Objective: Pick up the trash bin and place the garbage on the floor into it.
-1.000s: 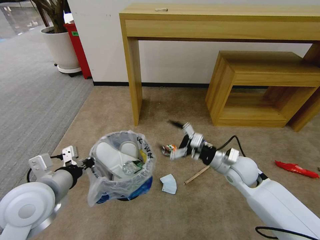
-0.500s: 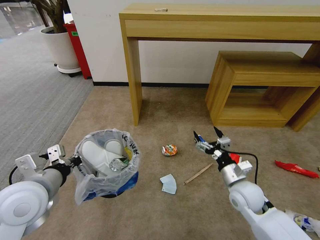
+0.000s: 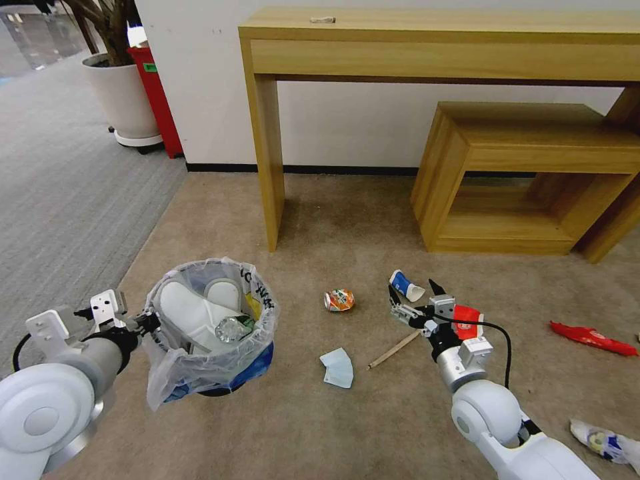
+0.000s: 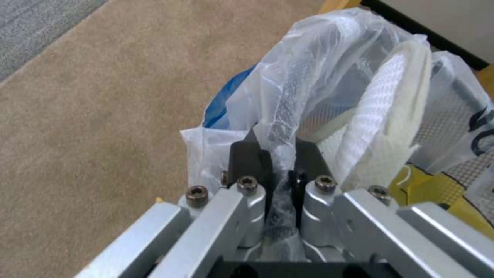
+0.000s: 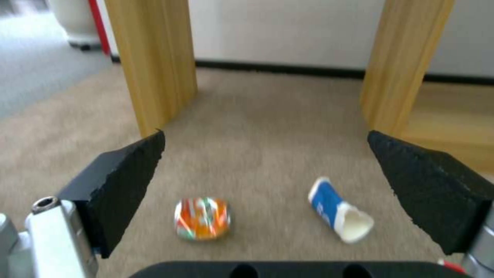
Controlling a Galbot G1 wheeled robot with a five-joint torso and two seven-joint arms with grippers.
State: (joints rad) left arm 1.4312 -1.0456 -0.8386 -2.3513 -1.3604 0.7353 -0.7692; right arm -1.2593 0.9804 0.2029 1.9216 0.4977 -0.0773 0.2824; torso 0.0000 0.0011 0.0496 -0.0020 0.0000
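— Two hands busy? Where's the trash bin (image 3: 210,327)?
— Lower left; my left hand (image 4: 275,170) pinches its bag rim, keeping it liftable. My right hand (image 3: 417,300), spread wide and empty, hovers near the paper cup (image 3: 405,285).

Hidden, cropped and indistinct items

The trash bin (image 3: 220,380) is mostly hidden by its clear bag; black lettering on the bag is too crinkled to read; the 2 white slippers (image 3: 193,313) are part-buried below the rim; a white wrapper (image 3: 610,441) is cut off at the head view's edge; the red cup (image 3: 469,319) is part-hidden behind the right gripper (image 3: 415,298); the right wrist view is blurred; print on the crushed can (image 5: 202,217) is illegible.
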